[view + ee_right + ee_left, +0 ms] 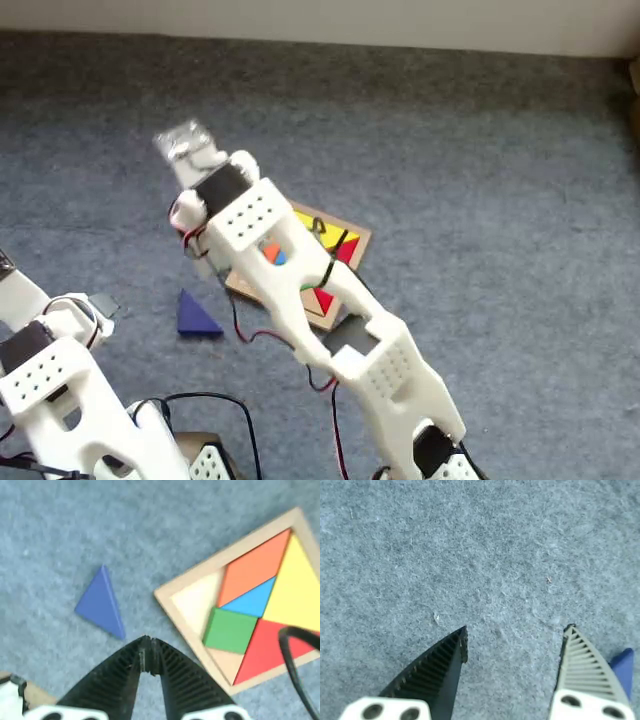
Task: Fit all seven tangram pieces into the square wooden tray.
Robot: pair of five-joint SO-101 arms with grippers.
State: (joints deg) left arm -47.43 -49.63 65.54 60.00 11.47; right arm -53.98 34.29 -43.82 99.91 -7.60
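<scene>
Blue triangle (pixel 99 605) — outside the wooden tray (pixel 192 600)

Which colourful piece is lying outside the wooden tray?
The dark blue triangle, alone on the carpet. The orange, yellow, light blue, green and red ones sit inside the tray.

The high camera overlooks the desk (pixel 480 150) from above. Wrist cameras peer closely down past the left pincer (pixel 515 630) and right pincer (pixel 150 652), sharing the blue triangle (pixel 100 605) nearby.

Light's pretty soft and even across the grey desk (pixel 480 150). Just a faint smudgy shadow under the right arm (pixel 290 300) beside the tray (pixel 360 240), and the tray's bare wood comes out pale and bright.
</scene>
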